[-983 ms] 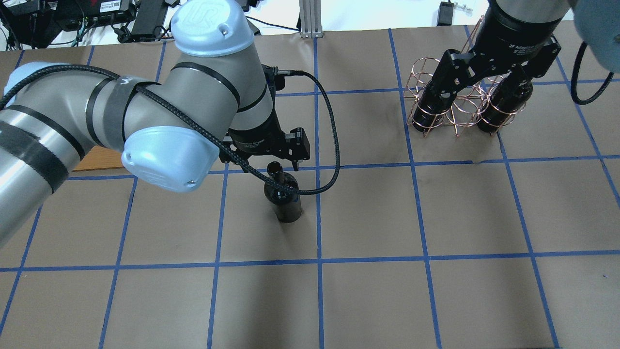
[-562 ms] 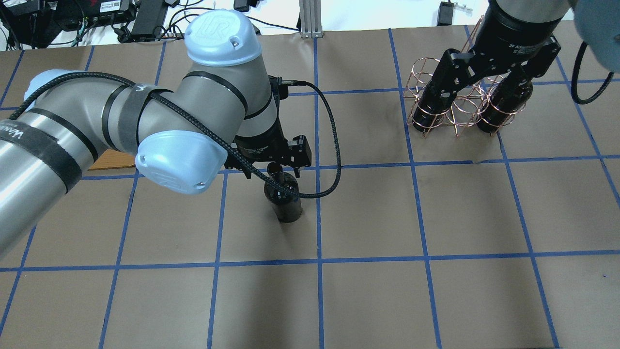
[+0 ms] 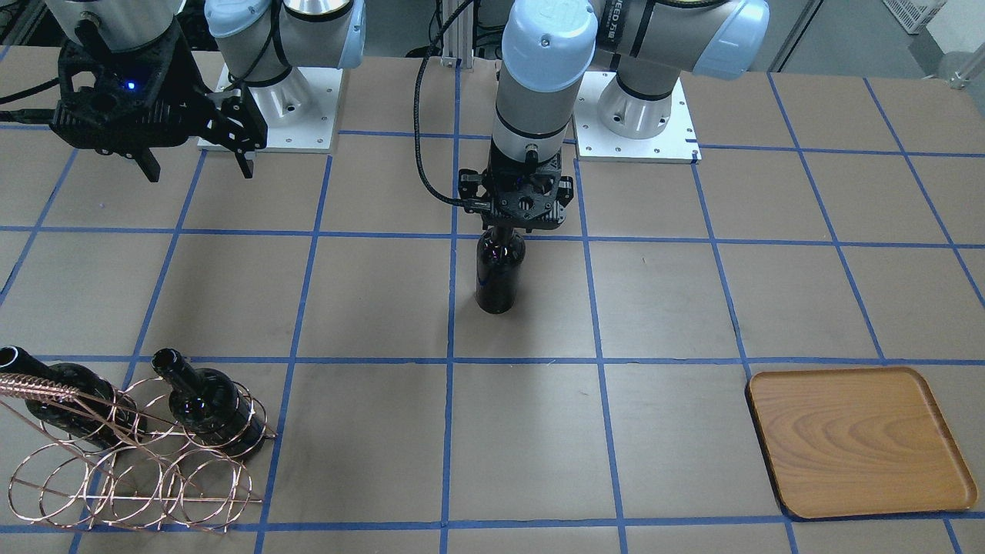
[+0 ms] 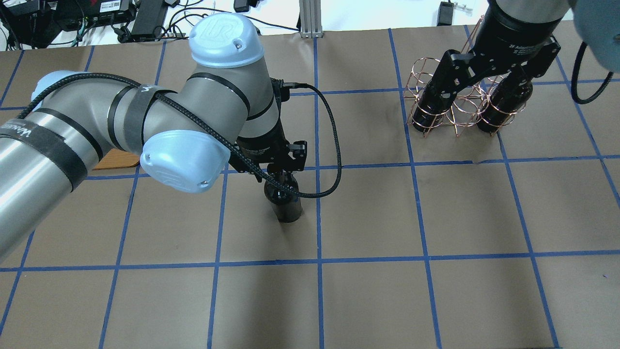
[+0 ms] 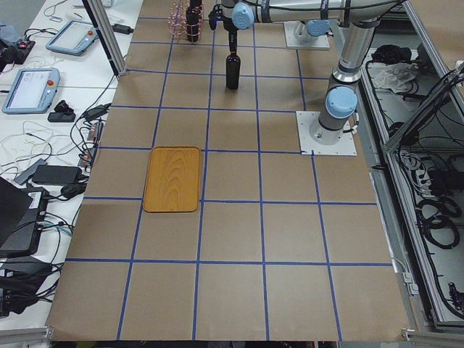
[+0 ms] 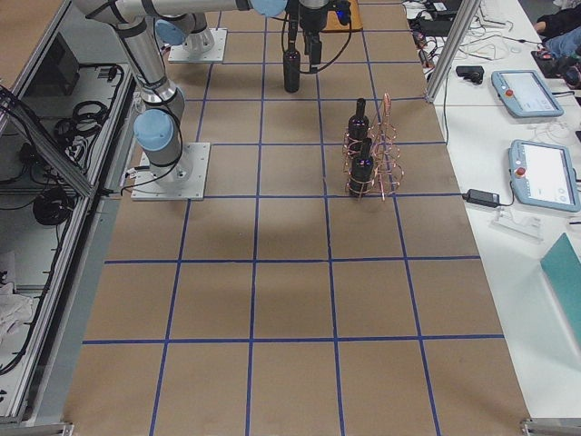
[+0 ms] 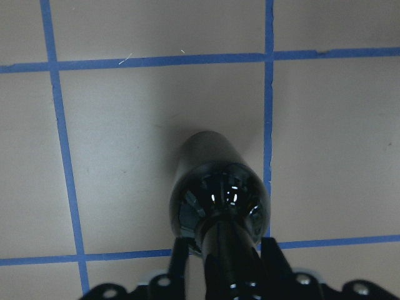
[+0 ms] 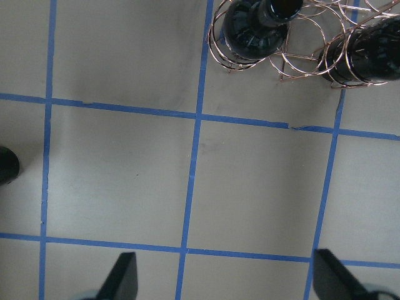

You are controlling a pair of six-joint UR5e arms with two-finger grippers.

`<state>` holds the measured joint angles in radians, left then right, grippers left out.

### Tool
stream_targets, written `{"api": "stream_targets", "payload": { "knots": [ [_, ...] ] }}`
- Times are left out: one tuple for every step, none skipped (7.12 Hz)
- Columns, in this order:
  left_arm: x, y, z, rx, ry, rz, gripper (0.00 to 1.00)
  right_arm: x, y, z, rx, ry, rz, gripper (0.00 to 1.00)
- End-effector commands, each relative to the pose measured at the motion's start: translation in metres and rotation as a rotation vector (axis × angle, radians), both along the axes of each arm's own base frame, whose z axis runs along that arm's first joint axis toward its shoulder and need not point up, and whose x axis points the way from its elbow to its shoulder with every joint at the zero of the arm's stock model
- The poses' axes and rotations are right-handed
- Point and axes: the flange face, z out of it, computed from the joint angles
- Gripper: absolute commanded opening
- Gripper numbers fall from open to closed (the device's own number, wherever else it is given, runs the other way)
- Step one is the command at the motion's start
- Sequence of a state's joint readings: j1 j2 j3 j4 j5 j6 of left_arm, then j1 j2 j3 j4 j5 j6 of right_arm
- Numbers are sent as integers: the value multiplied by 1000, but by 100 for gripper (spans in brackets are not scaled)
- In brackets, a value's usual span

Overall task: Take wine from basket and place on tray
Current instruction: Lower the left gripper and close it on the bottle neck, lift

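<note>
Closing since a second ago, the left gripper (image 4: 280, 168) now has its fingers around the neck of the wine bottle (image 3: 499, 269), which stands upright on the table (image 3: 385, 300), well apart from the basket (image 3: 138, 477) and the tray (image 3: 854, 438). The right gripper (image 3: 200, 171) hangs spread wide, and its lettering (image 4: 525, 47) seems to read "2F Adaptive".

One bottle (image 3: 499, 269) stands upright mid-table (image 3: 369, 292). The left gripper (image 7: 224, 262) is over it, fingers (image 7: 179, 259) either side of the neck. Basket (image 3: 131, 492) sits far from the robot on its right, with two more bottles (image 3: 212, 404) (image 3: 58, 396) upright in the hoops nearer the robot. Tray (image 3: 858, 440) lies far out on the robot's left, well apart. Right gripper (image 3: 198, 169) hangs robot-side of the basket.
</note>
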<state>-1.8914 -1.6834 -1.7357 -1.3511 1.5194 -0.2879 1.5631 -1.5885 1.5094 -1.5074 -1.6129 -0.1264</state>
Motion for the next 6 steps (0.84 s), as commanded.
{"api": "stream_targets", "payload": {
  "knots": [
    [0, -1, 5, -11, 3, -3, 17, 0, -2, 1, -13, -1, 2, 100],
    [1, -9, 17, -76, 23, -1, 0, 0, -1, 0, -7, 2, 4, 100],
    [11, -12, 41, -133, 24, 16, 0, -1, -2, 1, -15, 1, -1, 100],
    [40, -35, 65, -164, 17, 77, 0, -1, -2, 1, -10, 3, 1, 100],
    [84, -62, 79, -137, 7, 103, 0, -1, -1, 2, -16, 1, -1, 100],
    [134, -89, 88, -121, 8, 54, 0, -1, -1, 2, -16, 1, -1, 100]
  ]
}}
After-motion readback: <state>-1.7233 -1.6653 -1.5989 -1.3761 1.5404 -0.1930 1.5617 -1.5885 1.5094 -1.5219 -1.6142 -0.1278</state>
